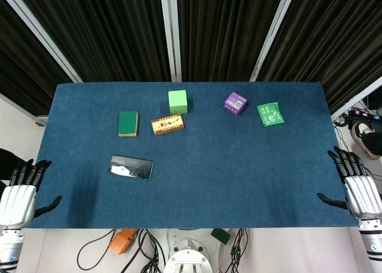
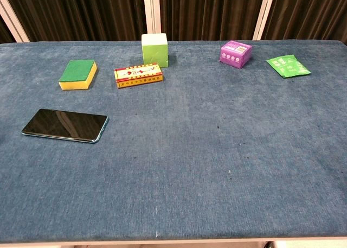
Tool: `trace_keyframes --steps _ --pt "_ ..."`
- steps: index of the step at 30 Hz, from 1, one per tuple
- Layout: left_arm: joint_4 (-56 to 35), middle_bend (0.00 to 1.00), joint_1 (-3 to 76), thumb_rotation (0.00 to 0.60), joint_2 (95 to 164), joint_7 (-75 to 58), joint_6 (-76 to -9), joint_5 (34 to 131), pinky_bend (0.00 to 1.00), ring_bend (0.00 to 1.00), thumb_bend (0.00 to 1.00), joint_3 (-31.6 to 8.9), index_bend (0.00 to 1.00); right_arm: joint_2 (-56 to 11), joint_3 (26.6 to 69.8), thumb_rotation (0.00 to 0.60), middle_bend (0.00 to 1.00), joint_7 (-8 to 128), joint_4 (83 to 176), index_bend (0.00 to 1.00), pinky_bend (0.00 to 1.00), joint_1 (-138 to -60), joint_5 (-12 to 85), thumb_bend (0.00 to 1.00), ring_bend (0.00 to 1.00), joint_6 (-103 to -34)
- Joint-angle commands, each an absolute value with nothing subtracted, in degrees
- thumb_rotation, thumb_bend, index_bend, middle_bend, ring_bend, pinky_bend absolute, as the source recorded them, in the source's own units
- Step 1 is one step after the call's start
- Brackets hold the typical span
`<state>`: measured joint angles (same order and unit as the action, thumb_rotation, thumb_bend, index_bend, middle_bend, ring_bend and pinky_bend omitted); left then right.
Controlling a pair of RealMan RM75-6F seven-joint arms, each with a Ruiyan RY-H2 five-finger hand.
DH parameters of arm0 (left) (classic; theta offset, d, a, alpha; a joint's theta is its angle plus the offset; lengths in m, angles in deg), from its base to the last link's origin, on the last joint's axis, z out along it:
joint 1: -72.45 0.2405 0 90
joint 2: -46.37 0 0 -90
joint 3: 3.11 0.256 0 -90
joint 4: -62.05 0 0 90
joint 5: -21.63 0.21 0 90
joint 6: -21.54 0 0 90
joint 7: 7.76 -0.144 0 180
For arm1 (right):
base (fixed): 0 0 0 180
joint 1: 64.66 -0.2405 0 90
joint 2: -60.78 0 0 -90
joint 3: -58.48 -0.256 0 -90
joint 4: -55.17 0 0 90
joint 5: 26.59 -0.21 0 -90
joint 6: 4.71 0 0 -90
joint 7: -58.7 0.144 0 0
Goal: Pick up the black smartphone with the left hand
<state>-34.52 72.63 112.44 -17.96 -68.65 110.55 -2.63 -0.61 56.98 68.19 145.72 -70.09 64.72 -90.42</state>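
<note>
The black smartphone lies flat, screen up, on the blue table, near its front left; in the chest view the smartphone sits at the left. My left hand hovers off the table's left front corner, fingers spread, holding nothing, well left of the phone. My right hand rests at the table's right front edge, also spread and empty. Neither hand shows in the chest view.
Behind the phone lie a green-topped yellow sponge, a red and yellow flat box, a light green cube, a purple box and a green sachet. Dark curtains hang behind the table.
</note>
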Motion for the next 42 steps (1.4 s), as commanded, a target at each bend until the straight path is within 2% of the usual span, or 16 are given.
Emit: trace_keyframes --steps 1,6,11,13,19,23,31,42 --pt "-35.08 0.11 72.48 0.6 112.33 -19.07 -67.83 109.93 0.04 0.05 0.19 -2.62 0.11 -0.43 56.92 0.6 0.0 67.85 146.04 0.0 0.0 -70.4 64.69 0.15 0.0 -89.94" --pt "-36.14 0.11 71.05 0.6 112.37 -20.51 -65.99 110.28 0.04 0.05 0.17 -2.99 0.11 0.02 56.65 0.6 0.0 67.85 145.94 0.0 0.0 -70.57 64.52 0.15 0.0 -89.88" --pt "-37.3 0.11 66.5 0.6 114.52 -23.05 -60.53 110.89 0.04 0.05 0.05 -4.47 0.11 -0.02 56.49 0.6 0.0 68.14 145.66 0.0 0.0 -71.03 64.57 0.15 0.0 -89.38" --pt "-37.15 0.11 63.77 0.6 116.07 -24.06 -56.94 110.79 0.04 0.05 0.03 -5.22 0.11 -0.16 56.52 0.6 0.0 68.09 145.63 0.0 0.0 -71.18 64.7 0.15 0.0 -89.21" --pt "-34.25 0.11 56.08 0.6 122.14 -27.9 -45.89 106.76 0.04 0.05 0.16 -7.65 0.15 -0.35 56.54 0.6 0.0 67.54 145.9 0.0 0.0 -71.44 64.27 0.15 0.0 -88.49" --pt "-30.42 0.11 52.56 0.6 126.59 -28.74 -41.56 103.8 0.04 0.05 0.18 -8.97 0.17 -0.29 56.4 0.6 0.0 67.22 146.16 0.0 0.0 -71.45 63.7 0.15 0.0 -88.26" --pt "-24.16 0.11 49.72 0.6 132.62 -30.04 -38.2 99.58 0.04 0.05 0.18 -8.84 0.19 -0.33 56.26 0.6 0.0 66.88 146.12 0.0 0.0 -71.47 62.75 0.15 0.0 -87.7" --pt "-20.71 0.1 48.5 0.6 135.72 -29.0 -37.88 96.36 0.04 0.04 0.24 -8.71 0.24 -0.57 56.15 0.6 0.0 66.62 146.13 0.0 0.0 -71.93 62.6 0.15 0.0 -87.03"
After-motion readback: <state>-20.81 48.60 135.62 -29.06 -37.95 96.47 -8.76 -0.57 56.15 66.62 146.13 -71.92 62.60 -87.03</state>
